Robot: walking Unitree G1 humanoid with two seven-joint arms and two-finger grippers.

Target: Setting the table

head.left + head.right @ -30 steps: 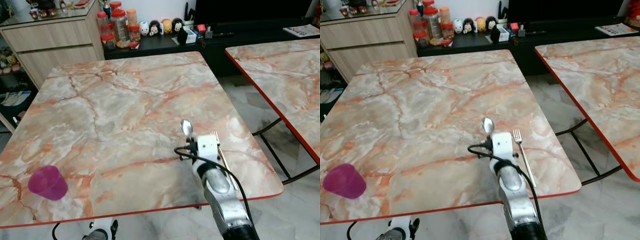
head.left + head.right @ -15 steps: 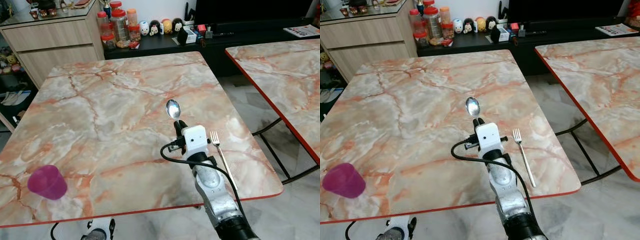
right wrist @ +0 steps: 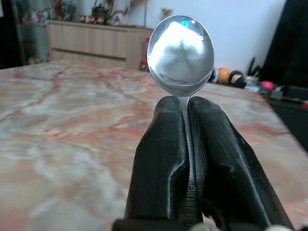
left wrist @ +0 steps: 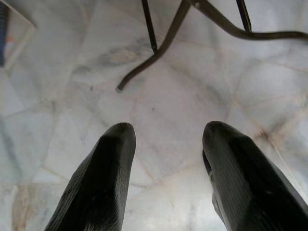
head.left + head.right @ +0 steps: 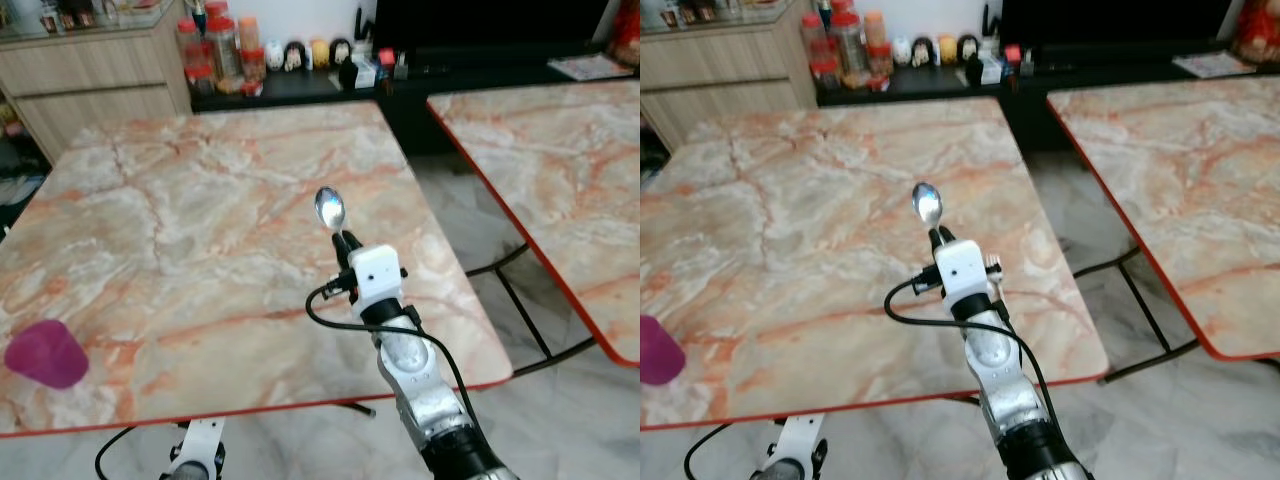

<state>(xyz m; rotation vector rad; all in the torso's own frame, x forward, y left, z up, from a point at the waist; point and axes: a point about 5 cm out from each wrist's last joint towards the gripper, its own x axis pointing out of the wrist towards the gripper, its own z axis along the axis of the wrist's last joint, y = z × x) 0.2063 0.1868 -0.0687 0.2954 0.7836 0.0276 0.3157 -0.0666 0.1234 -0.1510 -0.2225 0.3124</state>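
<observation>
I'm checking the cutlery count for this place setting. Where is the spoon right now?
The spoon is clamped in the right gripper, bowl pointing away from the robot, above the right half of the near marble table, just left of the fork.

No text, label or number is legible in any view. The jars (image 5: 212, 55) beyond the table's far edge are too blurred to read

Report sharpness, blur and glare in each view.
Left eye and right eye views: slightly soft. Right wrist view: spoon bowl, clamped in the right gripper, shows bright glare; the room behind is out of focus. Left wrist view: left gripper's fingers dark, floor evenly lit.
</observation>
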